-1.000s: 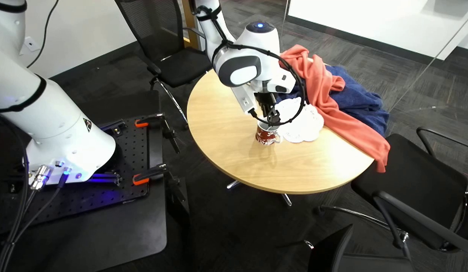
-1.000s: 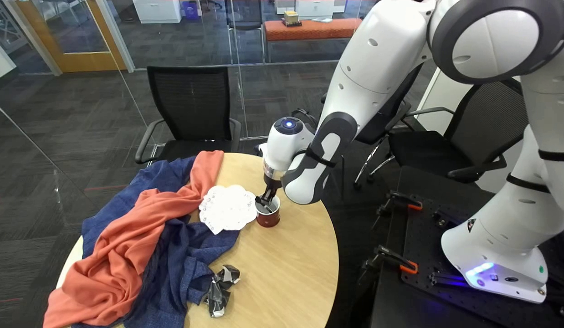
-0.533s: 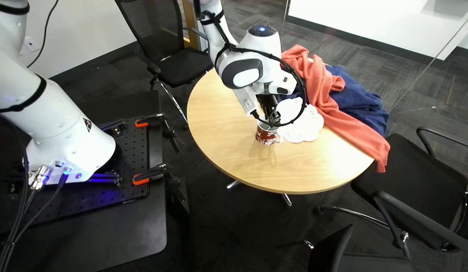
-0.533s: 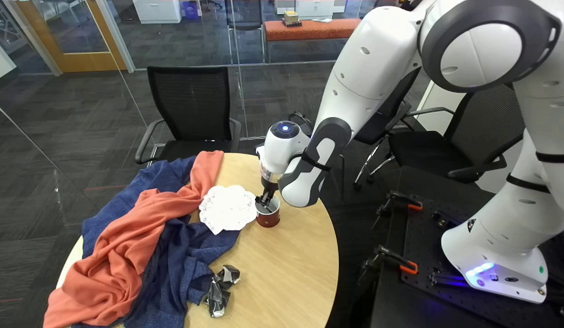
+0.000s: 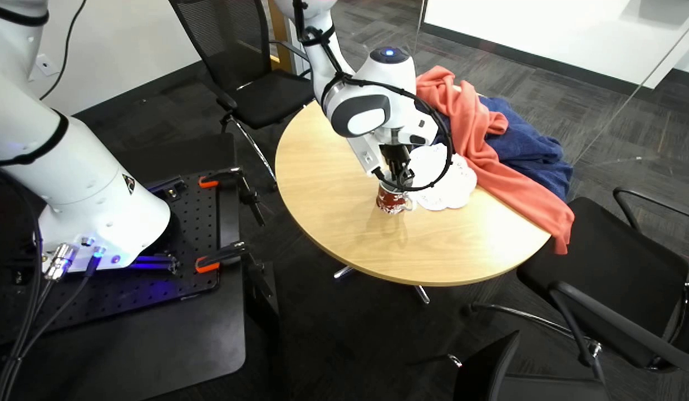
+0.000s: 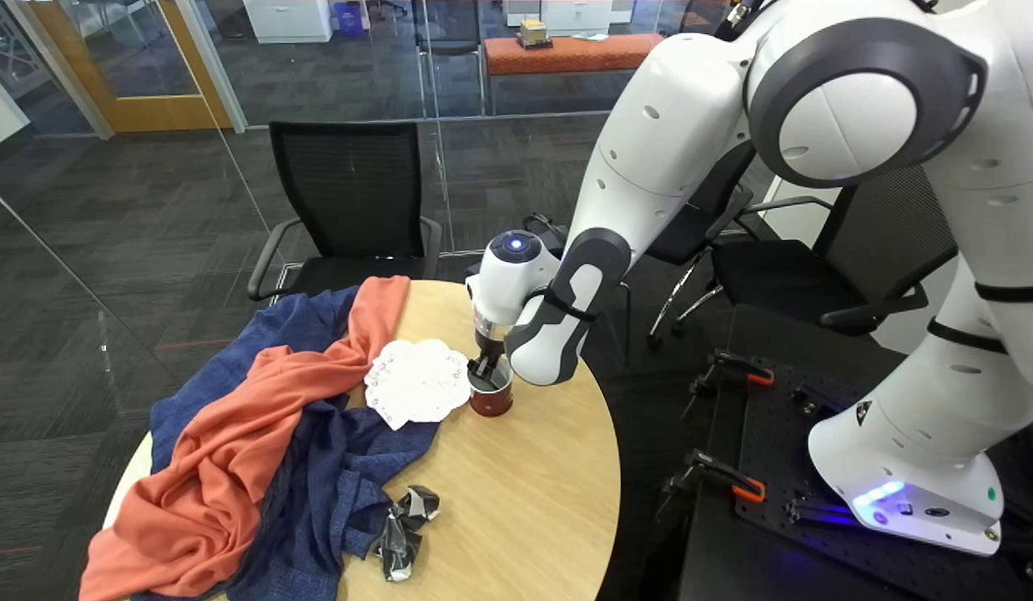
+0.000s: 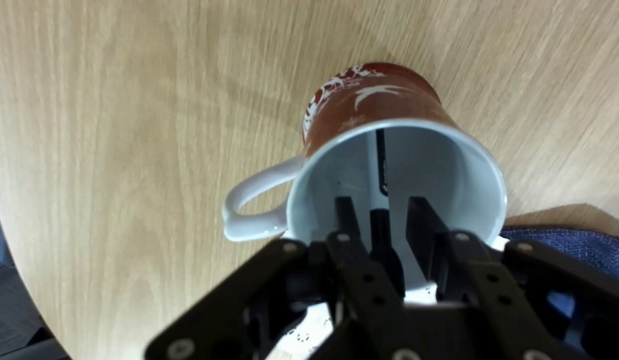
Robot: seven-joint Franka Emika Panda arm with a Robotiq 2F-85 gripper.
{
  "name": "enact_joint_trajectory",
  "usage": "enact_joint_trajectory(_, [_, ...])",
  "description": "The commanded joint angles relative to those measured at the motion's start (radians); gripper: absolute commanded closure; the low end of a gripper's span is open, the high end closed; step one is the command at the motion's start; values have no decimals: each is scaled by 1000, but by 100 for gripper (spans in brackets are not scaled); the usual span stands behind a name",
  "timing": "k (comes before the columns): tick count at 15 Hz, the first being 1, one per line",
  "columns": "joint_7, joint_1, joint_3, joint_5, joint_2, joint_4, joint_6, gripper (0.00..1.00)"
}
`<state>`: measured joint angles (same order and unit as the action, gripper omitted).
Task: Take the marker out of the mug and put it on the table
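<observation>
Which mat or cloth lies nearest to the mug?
The white scalloped mat, right beside the mug; the orange cloth and blue cloth lie farther off.

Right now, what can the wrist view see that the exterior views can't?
Only the wrist view shows the dark strip with tiny marks along the pale marker. Only the exterior views show the robot's white base and the coral cloth. All share the red mug, the wooden table, the white doily, the blue cloth and the end effector.
</observation>
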<state>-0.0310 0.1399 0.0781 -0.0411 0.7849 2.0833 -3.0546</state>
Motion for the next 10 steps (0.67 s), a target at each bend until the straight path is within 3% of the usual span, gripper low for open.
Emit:
enact_joint_trajectory(1, [42, 13, 16, 22, 37, -49, 13, 67])
enact_joint_trajectory(5, [44, 15, 18, 21, 70, -80, 11, 73])
enact_joint_trajectory(7, [42, 15, 16, 21, 82, -90, 10, 94])
enact_joint_trajectory(10, [47, 22, 17, 18, 71, -71, -3, 100])
